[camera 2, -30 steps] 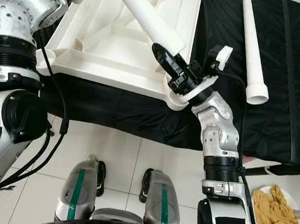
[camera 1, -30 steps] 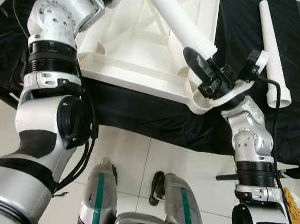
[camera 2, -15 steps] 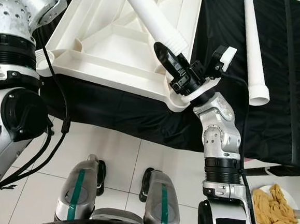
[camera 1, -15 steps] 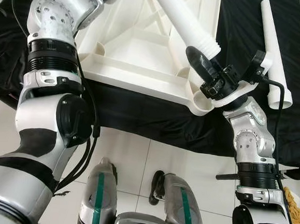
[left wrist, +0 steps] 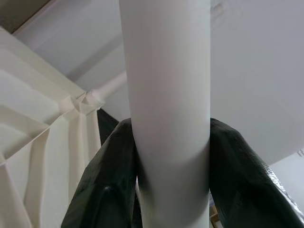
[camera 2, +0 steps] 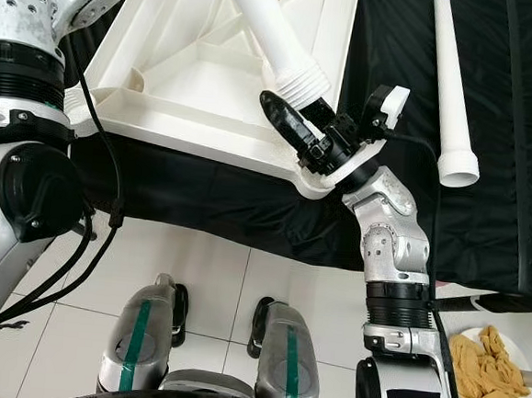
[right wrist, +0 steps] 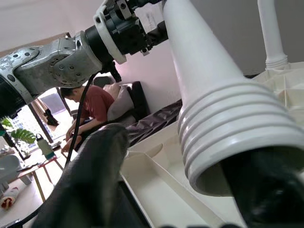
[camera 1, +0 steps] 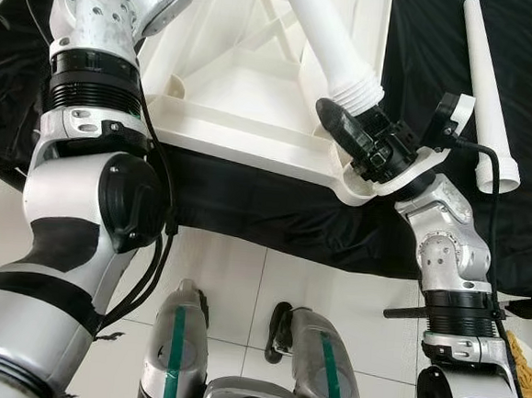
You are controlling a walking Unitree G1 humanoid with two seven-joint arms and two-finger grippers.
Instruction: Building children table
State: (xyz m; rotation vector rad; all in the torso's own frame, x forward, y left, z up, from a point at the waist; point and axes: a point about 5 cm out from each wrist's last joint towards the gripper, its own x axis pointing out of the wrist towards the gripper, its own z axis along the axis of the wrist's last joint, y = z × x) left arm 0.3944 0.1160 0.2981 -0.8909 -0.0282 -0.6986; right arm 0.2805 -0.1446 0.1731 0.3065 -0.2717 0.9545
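Left gripper [left wrist: 171,180] clamped round white table leg [camera 1: 318,26], far over upturned tabletop [camera 1: 229,85]. Threaded leg end just above tabletop's near right corner, between spread fingers [right wrist: 90,185] of right gripper [camera 1: 358,137]. Spare leg [camera 2: 450,84] far right on black cloth [camera 2: 516,182]. Person seated behind, wrist view.

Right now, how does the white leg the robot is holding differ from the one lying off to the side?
The held leg is gripped by the left gripper and tilts above the upturned tabletop, its ridged end near the right gripper. The spare leg lies flat on the black cloth, untouched. Both are white tapered tubes.
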